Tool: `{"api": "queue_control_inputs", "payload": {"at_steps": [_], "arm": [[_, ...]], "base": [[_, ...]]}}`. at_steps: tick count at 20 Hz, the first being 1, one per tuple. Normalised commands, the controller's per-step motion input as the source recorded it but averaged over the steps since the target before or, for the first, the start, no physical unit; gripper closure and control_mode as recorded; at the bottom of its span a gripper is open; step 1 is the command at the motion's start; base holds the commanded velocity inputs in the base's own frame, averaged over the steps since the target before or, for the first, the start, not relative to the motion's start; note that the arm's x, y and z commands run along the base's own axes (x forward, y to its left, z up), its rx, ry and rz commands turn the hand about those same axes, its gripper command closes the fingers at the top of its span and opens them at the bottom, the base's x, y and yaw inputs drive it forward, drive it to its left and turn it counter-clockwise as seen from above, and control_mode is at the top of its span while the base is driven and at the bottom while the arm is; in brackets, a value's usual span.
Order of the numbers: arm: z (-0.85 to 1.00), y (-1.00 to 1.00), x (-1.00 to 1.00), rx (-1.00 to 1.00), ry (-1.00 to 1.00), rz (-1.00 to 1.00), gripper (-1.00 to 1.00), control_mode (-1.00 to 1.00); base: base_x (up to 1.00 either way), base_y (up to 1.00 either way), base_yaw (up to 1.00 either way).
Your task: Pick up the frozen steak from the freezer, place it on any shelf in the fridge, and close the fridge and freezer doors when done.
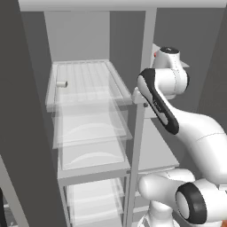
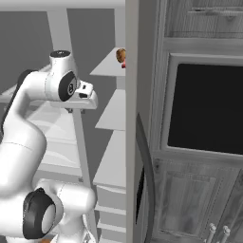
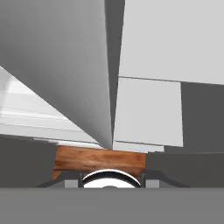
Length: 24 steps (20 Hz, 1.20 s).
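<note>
Reaching for the steak (image 2: pixel 121 55) means getting past the divider first: it lies on the freezer's (image 2: pixel 111 64) top shelf, about midway back, while the gripper (image 2: pixel 90 97) hangs lower, just beside the post. Raise the hand, then come in level over the shelf. Whether the jaws are spread, I cannot tell.

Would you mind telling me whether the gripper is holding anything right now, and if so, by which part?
It is holding nothing. The hand is at the divider between fridge and freezer. The frozen steak sits on an upper freezer shelf.
</note>
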Motion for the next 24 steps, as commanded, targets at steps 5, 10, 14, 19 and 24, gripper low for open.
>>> {"api": "queue_control_inputs", "payload": {"at_steps": [5, 10, 14, 19, 24], "arm": [[-0.13, 0.0, -0.43, -0.02, -0.1, 0.0, -1.0, -1.0], [-0.24, 0.0, -0.4, -0.01, -0.31, -0.03, -1.0, -1.0], [-0.14, 0.0, -0.03, 0.0, -0.25, -0.09, -1.0, -1.0], [-0.04, -0.01, 0.0, 0.0, -0.04, -0.02, -1.0, -1.0], [0.0, 0.0, 0.0, 0.0, 0.0, 0.0, -1.0, 1.0]], "base": [[0.0, 0.0, 0.0], [0.0, 0.0, 0.0], [0.0, 0.0, 0.0], [0.0, 0.0, 0.0], [0.0, -0.14, 0.0]]}}
